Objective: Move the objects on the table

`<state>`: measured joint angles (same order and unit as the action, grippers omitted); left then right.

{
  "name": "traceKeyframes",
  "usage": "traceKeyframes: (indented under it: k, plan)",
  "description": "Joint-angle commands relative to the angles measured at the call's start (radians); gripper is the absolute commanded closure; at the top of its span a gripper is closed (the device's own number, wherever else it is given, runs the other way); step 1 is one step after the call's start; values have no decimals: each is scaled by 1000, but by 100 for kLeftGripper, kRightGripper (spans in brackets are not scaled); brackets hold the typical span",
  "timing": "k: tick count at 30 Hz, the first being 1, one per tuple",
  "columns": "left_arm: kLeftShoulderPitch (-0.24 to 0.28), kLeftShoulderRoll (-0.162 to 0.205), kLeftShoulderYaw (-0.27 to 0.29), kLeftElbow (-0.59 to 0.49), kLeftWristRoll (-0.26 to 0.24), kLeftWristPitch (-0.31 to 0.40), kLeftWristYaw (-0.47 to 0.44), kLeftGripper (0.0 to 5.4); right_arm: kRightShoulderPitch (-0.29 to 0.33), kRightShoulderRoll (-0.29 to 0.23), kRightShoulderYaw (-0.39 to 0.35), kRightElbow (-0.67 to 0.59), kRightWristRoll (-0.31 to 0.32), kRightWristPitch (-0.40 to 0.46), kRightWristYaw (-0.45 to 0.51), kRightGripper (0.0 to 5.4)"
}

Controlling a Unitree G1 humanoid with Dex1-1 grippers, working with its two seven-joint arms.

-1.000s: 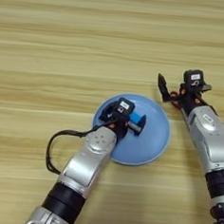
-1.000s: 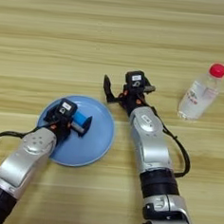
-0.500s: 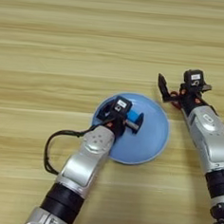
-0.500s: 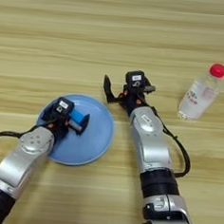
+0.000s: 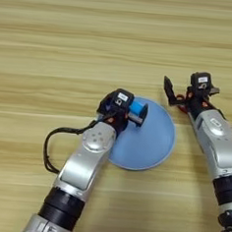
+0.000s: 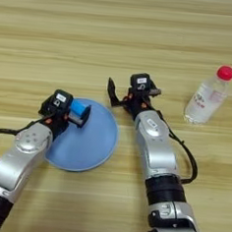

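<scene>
Blue block (image 5: 136, 109) in left end effector (image 5: 138, 113), over plate (image 5: 153, 140)

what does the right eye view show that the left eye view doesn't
Only the right eye view shows the whole clear plastic bottle with its red cap, standing on the table right of the right arm. The left eye view catches just a pale sliver of it at its right edge.

Only the left eye view shows a wider strip of bare table on the left.

Both share the light-blue plate, the left end effector at the plate's upper left edge holding a bright-blue block, and the right end effector with fingers spread beyond the plate's upper right.
</scene>
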<state>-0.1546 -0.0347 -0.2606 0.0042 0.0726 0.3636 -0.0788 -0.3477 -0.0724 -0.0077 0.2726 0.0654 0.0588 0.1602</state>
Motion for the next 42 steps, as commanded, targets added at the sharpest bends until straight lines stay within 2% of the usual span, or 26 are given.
traceKeyframes:
  k: [1, 10, 15, 18, 26, 31, 34, 42]
  plan:
    - [-43, 11, 61, -5, -3, 12, 19, 78, -18, -3, -1, -4, 0, 15, 1, 0]
    - [-71, 34, 162, 10, -4, 6, 51, 78, -18, -6, -2, -1, 1, 14, 3, 0]
    - [-79, 32, 226, 43, 5, 8, 115, 78, -17, -7, -3, -3, 2, 14, 4, 0]
    - [-83, 23, 257, 70, 7, -2, 158, 78, -17, -7, -3, -4, 2, 15, 5, 0]
    - [-108, 29, 310, 195, 3, -45, 223, 78, -16, -8, -2, -4, 2, 15, 6, 0]
    - [-117, 16, 362, 266, -13, -71, 279, 78, -14, -9, -3, -4, 3, 14, 8, 0]
    - [-120, 5, 383, 282, -19, -80, 305, 78, -14, -10, -3, -5, 3, 15, 9, 0]
    - [-117, -24, 383, 314, -32, -67, 306, 78, -14, -12, -3, -2, 3, 14, 10, 0]
